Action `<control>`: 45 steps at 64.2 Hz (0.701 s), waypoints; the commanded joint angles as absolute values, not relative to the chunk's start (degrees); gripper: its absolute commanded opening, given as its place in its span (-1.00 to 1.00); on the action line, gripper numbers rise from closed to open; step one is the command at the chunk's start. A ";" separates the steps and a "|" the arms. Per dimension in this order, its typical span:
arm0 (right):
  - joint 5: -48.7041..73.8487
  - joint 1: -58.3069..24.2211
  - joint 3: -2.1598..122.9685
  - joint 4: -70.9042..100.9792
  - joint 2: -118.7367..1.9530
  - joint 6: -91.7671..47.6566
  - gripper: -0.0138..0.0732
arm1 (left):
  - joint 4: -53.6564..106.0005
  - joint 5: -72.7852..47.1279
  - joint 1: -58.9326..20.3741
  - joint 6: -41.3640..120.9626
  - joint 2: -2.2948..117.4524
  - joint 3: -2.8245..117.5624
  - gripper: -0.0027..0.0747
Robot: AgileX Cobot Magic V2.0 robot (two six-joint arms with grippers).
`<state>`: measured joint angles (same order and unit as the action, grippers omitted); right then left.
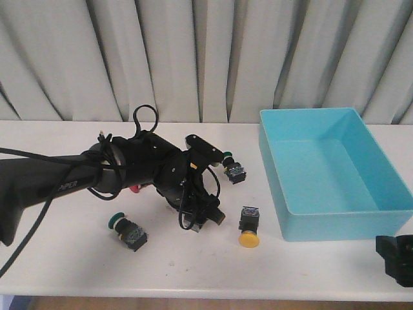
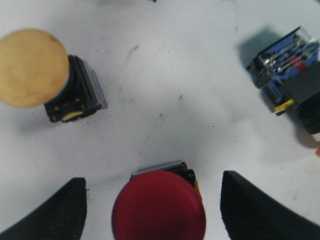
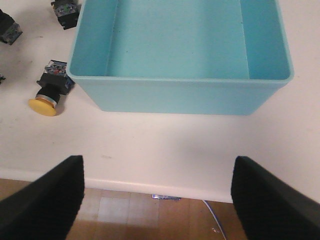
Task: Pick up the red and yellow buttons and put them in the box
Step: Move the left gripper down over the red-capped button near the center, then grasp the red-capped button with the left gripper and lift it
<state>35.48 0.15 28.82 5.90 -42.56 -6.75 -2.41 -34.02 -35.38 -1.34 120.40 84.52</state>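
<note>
Presently we list: left gripper (image 2: pixel 152 210), fingers apart, straddling red mushroom-capped push-button (image 2: pixel 158 210); yellow-capped button (image 1: pixel 248 228) at four o'clock; turquoise plastic box (image 1: pixel 282 194) at three; right gripper (image 3: pixel 157 200) spread, idle.

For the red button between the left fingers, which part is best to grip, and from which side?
Grip the red button probably on its black body, just under the round cap, coming straight down from above. The open left gripper already straddles it, one finger on each side, and the flat body sides suit the pads better than the curved cap.
</note>
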 commanded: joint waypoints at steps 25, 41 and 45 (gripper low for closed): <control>32.55 0.41 30.70 6.26 -42.77 -7.18 0.68 | -1.21 -31.90 -35.82 -3.24 118.38 86.21 -0.29; 32.55 0.41 30.70 6.26 -42.77 -7.18 0.68 | -1.36 -35.26 -35.82 -2.18 114.41 86.29 -0.55; 32.55 0.41 30.70 6.26 -42.77 -7.18 0.68 | -1.58 -36.23 -35.82 -0.97 112.17 86.29 -0.56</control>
<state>35.48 0.15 28.82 5.90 -42.56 -6.75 -1.52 -36.62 -35.57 -2.21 119.43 84.52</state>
